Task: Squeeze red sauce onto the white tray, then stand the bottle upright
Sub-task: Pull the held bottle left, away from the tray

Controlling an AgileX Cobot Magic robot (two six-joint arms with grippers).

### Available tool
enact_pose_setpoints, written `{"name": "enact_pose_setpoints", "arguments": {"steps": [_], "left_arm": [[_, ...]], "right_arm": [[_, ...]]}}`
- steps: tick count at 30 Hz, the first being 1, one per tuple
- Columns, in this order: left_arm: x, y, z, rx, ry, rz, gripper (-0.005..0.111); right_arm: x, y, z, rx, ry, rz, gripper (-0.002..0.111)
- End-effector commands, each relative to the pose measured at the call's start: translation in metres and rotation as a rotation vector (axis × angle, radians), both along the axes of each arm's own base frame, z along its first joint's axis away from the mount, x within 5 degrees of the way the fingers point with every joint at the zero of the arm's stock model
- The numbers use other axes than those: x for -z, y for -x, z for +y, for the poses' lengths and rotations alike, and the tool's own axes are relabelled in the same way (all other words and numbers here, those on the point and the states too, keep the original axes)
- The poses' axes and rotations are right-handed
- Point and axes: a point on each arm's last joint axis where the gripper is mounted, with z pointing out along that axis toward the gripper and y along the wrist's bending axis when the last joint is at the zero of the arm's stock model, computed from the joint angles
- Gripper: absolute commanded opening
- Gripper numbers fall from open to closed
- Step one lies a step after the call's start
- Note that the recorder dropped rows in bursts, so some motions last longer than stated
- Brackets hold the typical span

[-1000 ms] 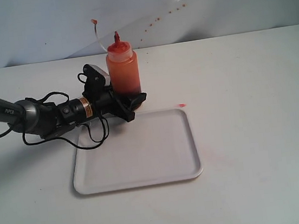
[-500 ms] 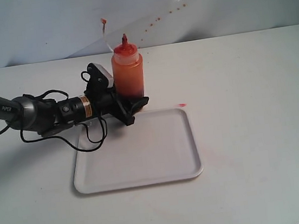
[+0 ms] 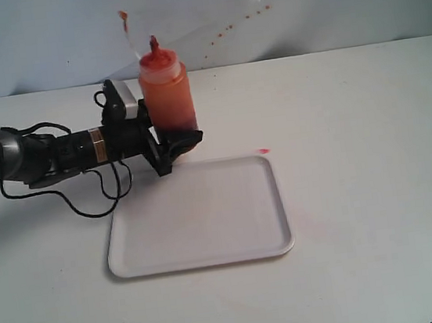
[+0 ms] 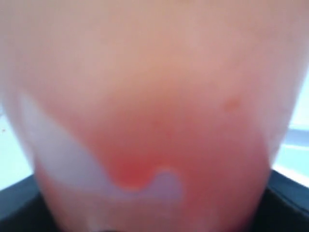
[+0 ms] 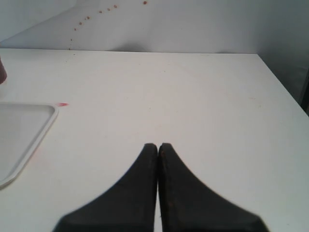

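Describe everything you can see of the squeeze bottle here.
The bottle is a translucent orange-red plastic cylinder with a pointed red nozzle and a thin tethered cap sticking up. Its lower part is darkened by red sauce. It leans slightly, just beyond the white tray, clamped near its base by the left gripper.

The left arm (image 3: 49,153) is stretched low and nearly level from the left side, and the left tool (image 3: 171,142) is clamped around the lower part of the upright bottle (image 3: 166,89). The right tool (image 5: 158,150) is held with its jaws pressed together, empty.
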Motion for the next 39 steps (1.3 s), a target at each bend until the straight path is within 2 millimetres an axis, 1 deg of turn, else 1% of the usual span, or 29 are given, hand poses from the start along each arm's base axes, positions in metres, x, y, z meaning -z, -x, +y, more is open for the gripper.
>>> {"name": "enact_pose_setpoints", "arguments": {"steps": [1,3,5,6,8,9,11,15,20,22,28,34,39], "left_arm": [[-0.023,-0.001,0.022,0.038,0.135,-0.009,0.000],[-0.020,0.002,0.031,0.039,0.131,0.050,0.000],[-0.022,0.009,0.033,0.037,0.127,0.061,0.000],[-0.027,0.013,0.036,0.033,0.120,0.049,0.000],[-0.045,0.024,0.039,0.034,0.116,0.039,0.000],[-0.059,0.032,0.039,0.031,0.119,0.029,0.000],[-0.071,0.042,0.040,0.023,0.125,0.027,0.000],[-0.085,0.068,0.042,0.007,0.134,0.050,0.000],[-0.082,0.108,0.045,-0.017,0.098,0.031,0.000],[-0.080,0.122,0.048,-0.066,0.096,0.013,0.000],[-0.078,0.165,0.063,-0.290,0.087,-0.011,0.000],[-0.080,0.202,0.074,-0.416,0.033,-0.051,0.000],[-0.086,0.225,0.085,-0.560,0.048,-0.038,0.000]], "right_arm": [[0.001,0.000,0.000,0.005,0.003,-0.002,0.000],[0.001,0.000,0.000,0.005,0.003,-0.002,0.000],[0.001,0.000,0.000,0.005,0.003,-0.002,0.000],[0.001,0.000,0.000,0.005,0.003,-0.002,0.000],[0.001,0.000,0.000,0.005,0.003,-0.002,0.000],[0.001,0.000,0.000,0.005,0.003,-0.002,0.000],[0.001,0.000,0.000,0.005,0.003,-0.002,0.000],[0.001,0.000,0.000,0.005,0.003,-0.002,0.000],[0.001,0.000,0.000,0.005,0.003,-0.002,0.000],[0.001,0.000,0.000,0.005,0.003,-0.002,0.000],[0.001,0.000,0.000,0.005,0.003,-0.002,0.000],[0.001,0.000,0.000,0.005,0.003,-0.002,0.000],[0.001,0.000,0.000,0.005,0.003,-0.002,0.000]]}}
